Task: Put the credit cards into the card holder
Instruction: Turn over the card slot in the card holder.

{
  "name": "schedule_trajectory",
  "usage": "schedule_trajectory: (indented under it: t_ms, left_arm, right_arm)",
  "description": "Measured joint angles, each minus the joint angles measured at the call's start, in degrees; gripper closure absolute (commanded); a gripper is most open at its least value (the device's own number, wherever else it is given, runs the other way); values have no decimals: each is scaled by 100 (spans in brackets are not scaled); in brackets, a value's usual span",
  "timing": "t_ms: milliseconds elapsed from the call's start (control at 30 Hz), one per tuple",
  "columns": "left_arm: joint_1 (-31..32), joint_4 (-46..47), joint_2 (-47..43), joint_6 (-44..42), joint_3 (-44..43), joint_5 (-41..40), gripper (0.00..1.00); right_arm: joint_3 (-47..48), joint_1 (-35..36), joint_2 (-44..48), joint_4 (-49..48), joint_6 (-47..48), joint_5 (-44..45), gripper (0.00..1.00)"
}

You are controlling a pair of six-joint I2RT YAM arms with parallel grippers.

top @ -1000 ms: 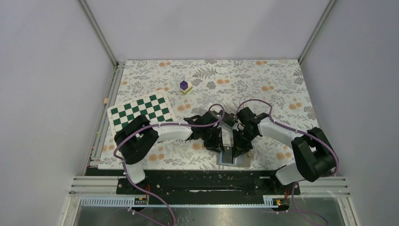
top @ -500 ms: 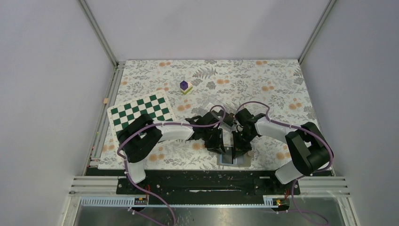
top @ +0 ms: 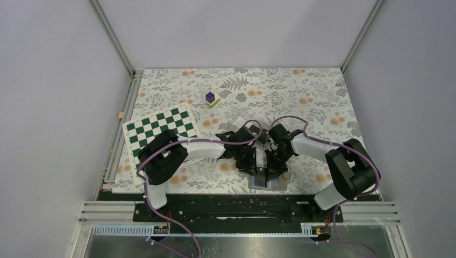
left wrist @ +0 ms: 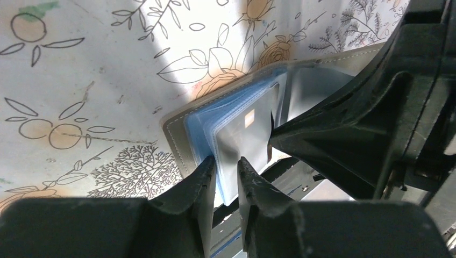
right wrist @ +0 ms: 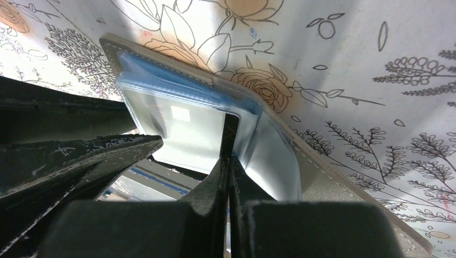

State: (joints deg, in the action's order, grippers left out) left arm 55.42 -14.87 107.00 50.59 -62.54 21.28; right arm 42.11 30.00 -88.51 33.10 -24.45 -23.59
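- Tips facing each other, the two meet at the lower centre of the top view. The left gripper (left wrist: 226,161) is narrow, pinching a pale blue sleeve of the card holder (left wrist: 176,134). The right gripper (right wrist: 228,161) is pressed fully together at a sleeve's edge.
- The card holder lies open on the floral counter (top: 301,91), near its lower edge in the top view. A credit card (left wrist: 244,131) with a gold spot sits inside a clear sleeve.
- A chessboard (top: 161,128) lies centre-left and a purple cube (top: 210,97) above centre. In the top view, both grippers hide part of the holder.
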Motion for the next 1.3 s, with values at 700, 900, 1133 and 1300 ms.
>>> schedule_trajectory:
  t_ms: [700, 900, 1133, 1300]
  left_arm:
    - [17, 396, -127, 144, 103, 153, 100]
    - [4, -378, -396, -11, 11, -275, 100]
    - [-74, -1644, -691, -223, -341, -944, 100]
    - [-48, -2420, -619, -282, -861, -1257, 100]
  right_arm:
    - [4, 0, 57, -4, -87, -131, 92]
    - [155, 0, 243, 114, -57, -83, 86]
    - [304, 0, 260, 127, 0, -46, 86]
    - [315, 0, -68, -96, 50, -103, 88]
